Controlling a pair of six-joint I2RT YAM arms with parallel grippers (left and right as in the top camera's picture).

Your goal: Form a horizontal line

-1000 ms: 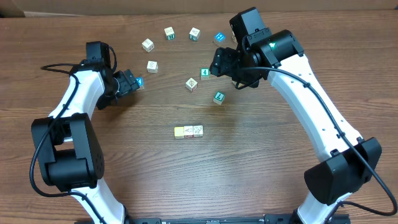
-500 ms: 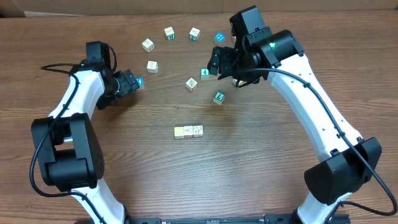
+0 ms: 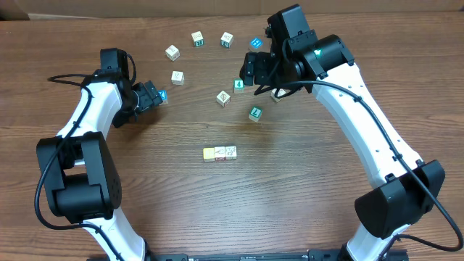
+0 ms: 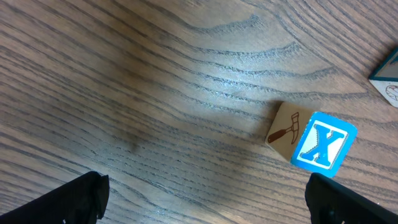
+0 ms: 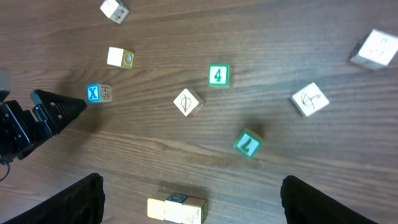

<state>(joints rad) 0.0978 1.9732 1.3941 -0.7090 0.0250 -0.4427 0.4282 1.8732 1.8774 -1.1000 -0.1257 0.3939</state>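
Observation:
The horizontal line is a short row of touching cubes at mid-table, pale yellow at its left end and whitish wood beside it; the right wrist view shows the line at its bottom edge. My right gripper hangs open and empty over the far cluster, beside a green "4" cube. Below it lie a whitish cube and a green "7" cube. My left gripper is open at the left, just short of a blue "X" cube and touching nothing.
More loose cubes lie along the far side: whitish ones, and a bright blue one. Another cube sits half under the right arm. A cardboard edge borders the table's far side.
My right gripper has drifted slightly left and toward the far side above the cubes. The left arm and all cubes have stayed put.

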